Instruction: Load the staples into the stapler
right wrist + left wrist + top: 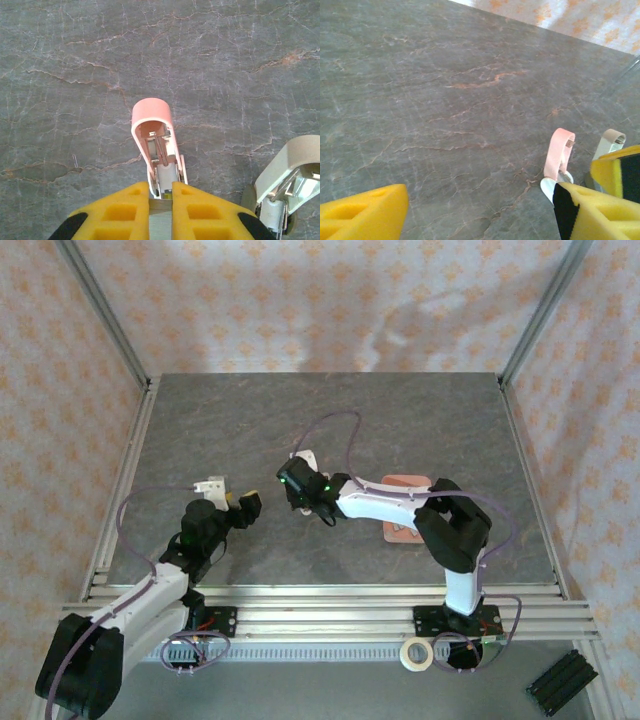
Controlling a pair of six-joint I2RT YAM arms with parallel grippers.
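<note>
**Right claw holds staples over opened stapler mid-desk, left claw waits empty**

Right claw (160,189) is clenched on a thin grey strip of staples, above the stapler. The pink nose points away from it and the channel faces up. It reads as a loading hold: tray open so the strip can drop in from above.

A pale curved part (292,170) stands just beside it on the right. Can't tell if that is the stapler's flipped-up lid or a separate piece.

Left claw (245,508) is released, fingers wide with nothing between them, hovering near the stapler on its own arm's side. Probably not the feeding hand.

Of the staples (75,160), a strip is in the right claw and one tiny grey sliver lies flat on the desk (400,410), left of the pink nose and apart from it. Can't tell whether any sit in the channel.

Room: the stapler sits around the desk's middle, well apart from the frame rails, with bare slab beyond and to the left. Tight spots are the pale part on the right and the two claws close together. The sliver lies flat, so it will likely be hard to pinch.
</note>
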